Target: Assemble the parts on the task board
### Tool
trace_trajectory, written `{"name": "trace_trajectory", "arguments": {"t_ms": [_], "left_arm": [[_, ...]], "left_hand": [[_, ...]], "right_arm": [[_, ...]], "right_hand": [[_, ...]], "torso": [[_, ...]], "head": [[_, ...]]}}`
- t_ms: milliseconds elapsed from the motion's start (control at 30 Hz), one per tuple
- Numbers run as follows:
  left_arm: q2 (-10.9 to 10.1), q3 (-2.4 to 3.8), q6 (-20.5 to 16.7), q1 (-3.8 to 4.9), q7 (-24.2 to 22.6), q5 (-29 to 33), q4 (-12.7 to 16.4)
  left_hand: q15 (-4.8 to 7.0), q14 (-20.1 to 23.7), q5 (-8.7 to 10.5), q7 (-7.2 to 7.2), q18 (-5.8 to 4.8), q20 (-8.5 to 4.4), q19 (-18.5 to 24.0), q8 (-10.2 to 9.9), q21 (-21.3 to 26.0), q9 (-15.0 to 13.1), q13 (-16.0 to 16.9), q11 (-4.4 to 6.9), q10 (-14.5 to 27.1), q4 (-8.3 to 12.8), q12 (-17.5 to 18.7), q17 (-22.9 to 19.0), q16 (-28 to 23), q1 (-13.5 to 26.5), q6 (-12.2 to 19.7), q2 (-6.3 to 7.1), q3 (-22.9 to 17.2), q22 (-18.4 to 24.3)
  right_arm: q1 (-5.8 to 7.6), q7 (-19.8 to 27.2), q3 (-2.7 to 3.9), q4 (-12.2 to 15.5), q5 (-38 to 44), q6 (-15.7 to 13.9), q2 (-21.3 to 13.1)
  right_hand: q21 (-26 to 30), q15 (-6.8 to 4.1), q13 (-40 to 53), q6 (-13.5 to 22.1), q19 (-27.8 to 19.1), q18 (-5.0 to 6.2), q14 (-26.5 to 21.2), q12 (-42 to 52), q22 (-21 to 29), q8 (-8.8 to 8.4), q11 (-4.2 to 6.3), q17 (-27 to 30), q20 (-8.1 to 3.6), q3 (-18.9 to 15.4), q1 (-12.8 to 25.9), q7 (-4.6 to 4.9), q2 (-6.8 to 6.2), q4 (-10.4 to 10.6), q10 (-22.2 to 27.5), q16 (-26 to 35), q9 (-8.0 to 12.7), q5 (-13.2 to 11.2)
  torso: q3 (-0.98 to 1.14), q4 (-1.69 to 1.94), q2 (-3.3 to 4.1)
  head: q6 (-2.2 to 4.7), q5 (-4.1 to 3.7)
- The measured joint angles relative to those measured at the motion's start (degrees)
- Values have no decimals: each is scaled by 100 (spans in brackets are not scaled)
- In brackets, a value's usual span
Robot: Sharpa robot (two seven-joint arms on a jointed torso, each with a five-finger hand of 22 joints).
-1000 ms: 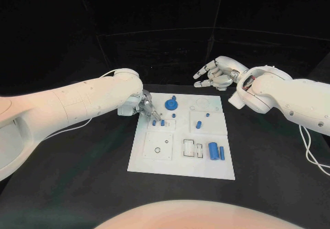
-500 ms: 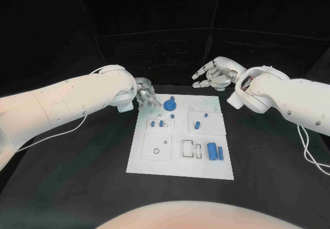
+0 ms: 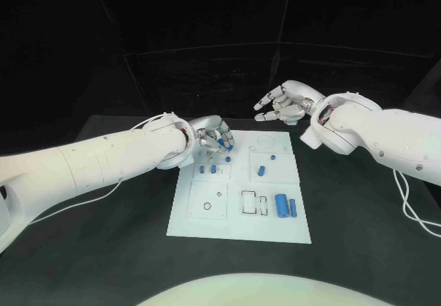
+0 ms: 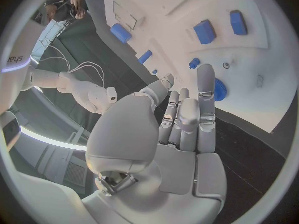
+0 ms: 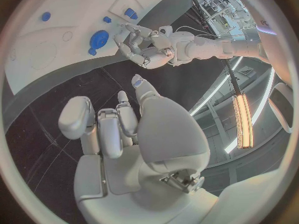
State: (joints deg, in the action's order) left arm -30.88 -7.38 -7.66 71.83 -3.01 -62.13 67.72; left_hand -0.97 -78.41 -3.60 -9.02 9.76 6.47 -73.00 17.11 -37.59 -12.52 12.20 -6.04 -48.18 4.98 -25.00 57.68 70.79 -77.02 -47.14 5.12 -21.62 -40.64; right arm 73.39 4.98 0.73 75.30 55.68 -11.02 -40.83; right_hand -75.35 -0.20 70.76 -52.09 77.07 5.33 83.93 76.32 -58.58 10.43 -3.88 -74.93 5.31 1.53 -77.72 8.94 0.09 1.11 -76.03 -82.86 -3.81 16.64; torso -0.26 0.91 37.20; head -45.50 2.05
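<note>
The white task board [image 3: 234, 220] lies mid-table. My left hand [image 3: 211, 136] hovers over its far left corner, fingers partly bent and holding nothing, right beside the round blue part [image 3: 227, 145]. In the left wrist view the left hand [image 4: 181, 119] points at the board [image 4: 249, 55], with the round blue part [image 4: 219, 89] next to one fingertip. My right hand [image 3: 287, 104] hangs above the table beyond the board's far edge, fingers loosely curled and empty. The right hand [image 5: 118, 129] shows the same from the right wrist, which also sees the left hand [image 5: 140, 45] and the round part [image 5: 97, 39].
Two short blue pegs [image 3: 208, 169] stand near the board's left edge. An oblong blue piece [image 3: 263, 170] sits at mid-board, and two blue cylinders [image 3: 287, 206] lie side by side at the near right. Black table surrounds the board.
My left hand has moved from the two short pegs at the board's left edge to the far corner by the round blue part. The right hand has hardly moved. The camera shifted.
</note>
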Motion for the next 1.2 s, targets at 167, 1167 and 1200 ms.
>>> {"name": "trace_trajectory", "arguments": {"t_ms": [167, 1167, 1200], "left_arm": [[116, -20, -87, -71, -199, -573, -124], [574, -34, 318, -121, 108, -1896, -682], [577, -34, 336, -121, 119, -1905, -685]], "left_hand": [[16, -333, 0, 33, 0, -19, -365, -182, -470, 229, -314, 11, -112, 7, 153, 346, 368, 45, -181, 45, -7, -384], [96, -534, 1, 74, -1, -122, -850, -398, -949, 541, -767, 83, -485, -42, 302, 296, 526, 83, -590, 83, -21, -806], [96, -534, 1, 62, 0, -122, -850, -398, -957, 548, -776, 87, -525, -39, 302, 293, 526, 83, -602, 82, -24, -811]], "right_arm": [[-4, 5, 0, 6, 0, 0, 2], [-10, 14, 0, 17, 0, -2, 32], [-10, 14, 0, 17, 0, -2, 33]], "right_hand": [[0, 0, 0, 0, 0, 0, 0, 0, 0, 0, 0, 0, 0, 0, 0, 0, 0, 0, 0, 0, 0, 0], [-2, 0, -6, 0, 0, 0, 0, 0, 5, 0, 0, 2, 0, 17, 0, 0, 0, 17, -1, 0, -1, 0], [-2, 0, -6, 0, 0, 0, 0, 0, 5, 0, 0, 2, 0, 17, 0, 0, 0, 17, -1, 0, -1, 0]], "torso": [[-2, -6, 6], [4, 1, 1], [4, 1, 1]], "head": [[21, -15], [-28, -60], [-29, -60]]}}
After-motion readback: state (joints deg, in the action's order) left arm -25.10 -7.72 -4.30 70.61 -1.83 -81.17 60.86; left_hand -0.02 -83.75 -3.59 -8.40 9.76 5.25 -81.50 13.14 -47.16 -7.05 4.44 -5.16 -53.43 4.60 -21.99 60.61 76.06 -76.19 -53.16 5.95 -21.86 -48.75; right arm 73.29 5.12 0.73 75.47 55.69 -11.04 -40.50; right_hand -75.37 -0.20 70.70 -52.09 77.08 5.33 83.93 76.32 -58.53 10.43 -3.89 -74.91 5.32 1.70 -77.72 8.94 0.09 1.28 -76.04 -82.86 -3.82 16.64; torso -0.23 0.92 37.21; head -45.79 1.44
